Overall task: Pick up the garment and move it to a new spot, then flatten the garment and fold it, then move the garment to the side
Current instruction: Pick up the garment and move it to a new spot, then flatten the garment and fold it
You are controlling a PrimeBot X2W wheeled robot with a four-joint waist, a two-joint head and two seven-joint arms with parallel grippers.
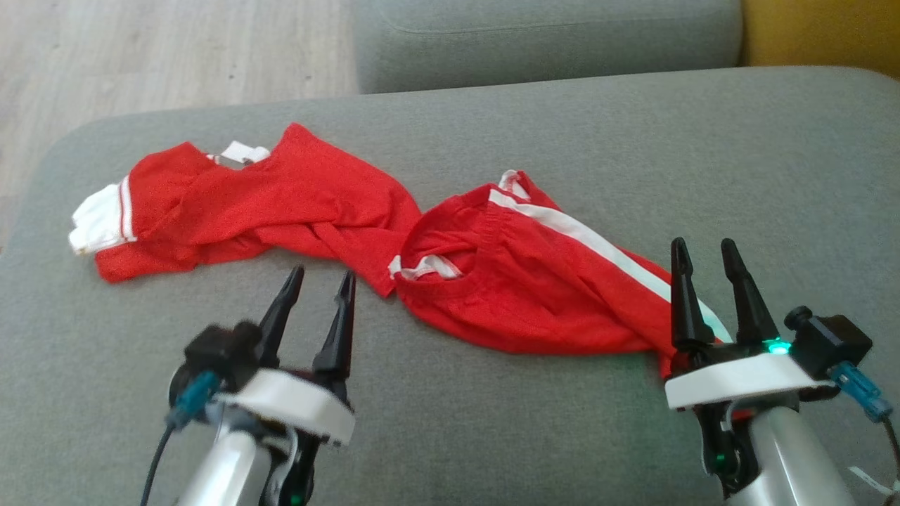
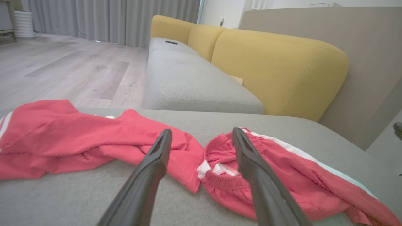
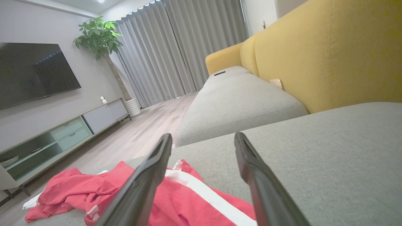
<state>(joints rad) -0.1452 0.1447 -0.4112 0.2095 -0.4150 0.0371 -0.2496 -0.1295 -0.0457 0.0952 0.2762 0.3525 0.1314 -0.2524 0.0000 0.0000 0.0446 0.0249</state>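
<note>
The garment point(image 1: 492, 281) is a pair of red trousers with a white side stripe, lying crumpled and twisted across the grey seat cushion point(image 1: 492, 436), one leg running left to a white cuff, the waistband near the middle. My left gripper point(image 1: 320, 281) stands open just in front of the twisted middle, nothing between its fingers. In the left wrist view the garment point(image 2: 94, 141) lies just beyond the open left gripper point(image 2: 201, 138). My right gripper point(image 1: 703, 256) is open over the garment's right end. The right wrist view has the striped garment point(image 3: 188, 194) below the open right gripper point(image 3: 202, 142).
The grey cushion ends at its left and far edges, with wooden floor point(image 1: 140, 49) beyond. Another grey seat point(image 1: 548, 35) lies behind, and a yellow backrest point(image 2: 276, 69) runs along the right. A TV cabinet point(image 3: 47, 138) stands across the room.
</note>
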